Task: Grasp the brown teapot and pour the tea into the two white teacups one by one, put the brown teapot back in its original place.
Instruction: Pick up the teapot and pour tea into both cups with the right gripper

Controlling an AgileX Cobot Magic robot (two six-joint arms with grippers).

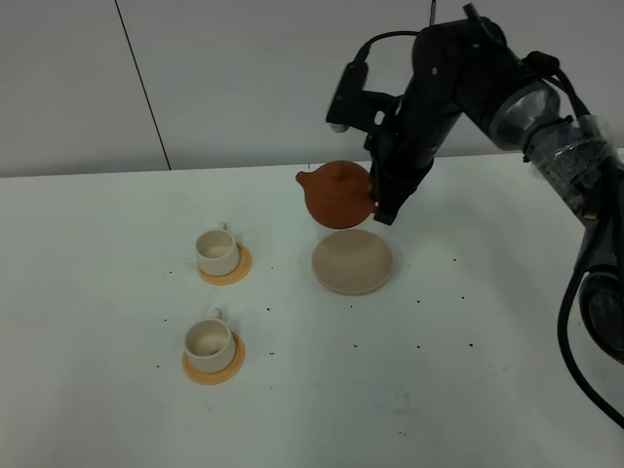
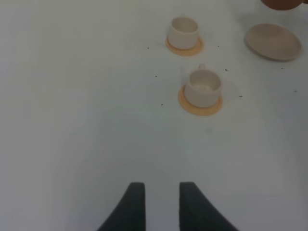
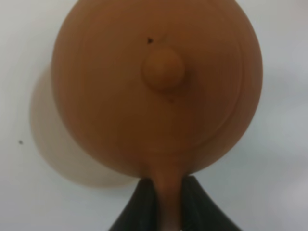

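The brown teapot [image 1: 337,194] hangs in the air above the pale beige saucer [image 1: 352,261], its spout pointing left. My right gripper [image 1: 382,203] is shut on the teapot's handle; in the right wrist view the fingers [image 3: 144,202] pinch the handle below the lidded teapot [image 3: 159,86]. Two white teacups stand on orange coasters left of the saucer: the far teacup [image 1: 215,251] and the near teacup [image 1: 209,341]. My left gripper [image 2: 157,202] hovers over bare table, a small gap between its fingers, holding nothing. Its view shows both cups [image 2: 203,87] [image 2: 183,32], the saucer [image 2: 273,41] and the teapot's edge [image 2: 284,4].
The white table [image 1: 468,390] carries scattered dark specks around the cups and saucer. A white wall stands behind the table's far edge. The right arm [image 1: 546,127] reaches in from the right side.
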